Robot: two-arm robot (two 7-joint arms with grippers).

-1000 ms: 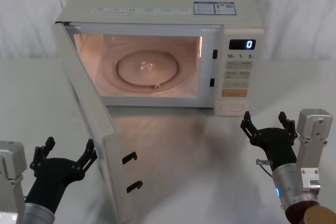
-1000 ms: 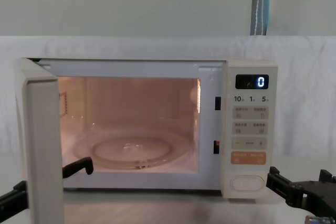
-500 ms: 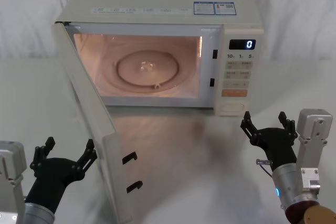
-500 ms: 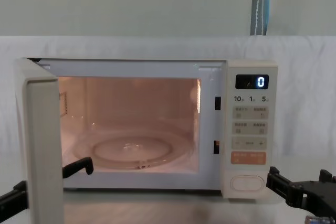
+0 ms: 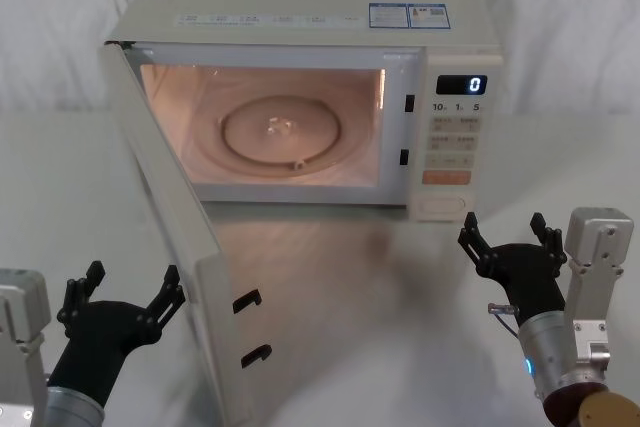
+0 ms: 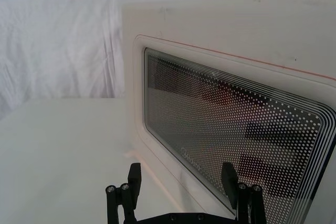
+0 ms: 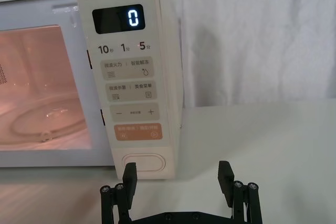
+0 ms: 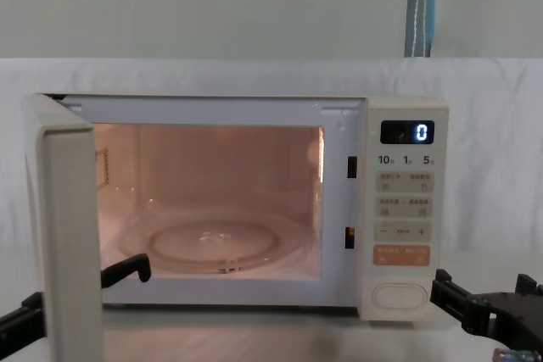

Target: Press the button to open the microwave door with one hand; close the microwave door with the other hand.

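Head view puts the microwave (image 5: 300, 87) in the upper middle of the frame, standing on the white tabletop (image 5: 400, 307). I see the microwave door (image 5: 175, 237) swung wide open toward the lower left, its free edge with two black latch hooks (image 5: 250, 327) pointing at me. The cavity is lit warm orange, and I see a glass turntable (image 5: 280, 132) lying flat on its floor with nothing on it. On the control panel at the right the display (image 5: 461, 85) reads 0, and the button (image 5: 444, 205) sits at the panel's bottom, below the orange key (image 5: 446, 177).

My left hand (image 5: 122, 297) is at the lower left, just beside the door's outer face, fingers spread apart and holding nothing; in the left wrist view the door's dotted window (image 6: 236, 129) is close ahead of it. My right hand (image 5: 508, 237) is at the lower right, in front of the panel and apart from the button, fingers also spread and empty.
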